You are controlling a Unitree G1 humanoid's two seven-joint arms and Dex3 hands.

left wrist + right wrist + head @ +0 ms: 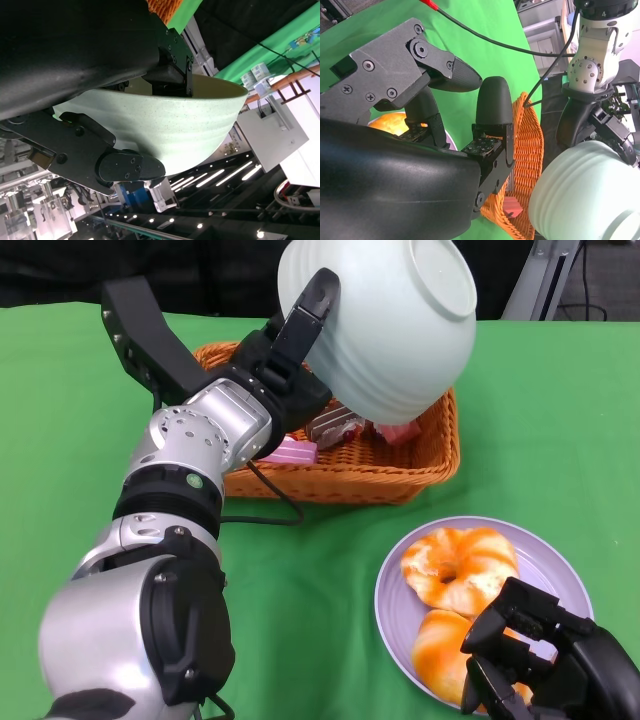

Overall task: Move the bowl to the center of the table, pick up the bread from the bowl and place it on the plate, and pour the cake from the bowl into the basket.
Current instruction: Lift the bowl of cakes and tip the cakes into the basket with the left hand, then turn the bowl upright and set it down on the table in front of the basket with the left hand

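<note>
The left hand (285, 355) grips the pale green bowl (385, 325) by its rim, holding it tipped mouth-down above the wicker basket (420, 465). The right hand (540, 655) rests over the near edge of the plate (555, 565), fingers closed, holding nothing. A green cloth (300, 590) covers the table. There is 1 bowl, 1 basket and 1 lilac plate. The basket holds wrapped cakes (335, 425); the plate carries 2 pieces of bread (460, 565).

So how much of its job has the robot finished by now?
Nearly all. Two glazed bread rings lie on the lilac plate. The left robot hand holds the pale green ribbed bowl upturned above the orange wicker basket, where wrapped cakes already lie. Only setting the bowl down seems left.
</note>
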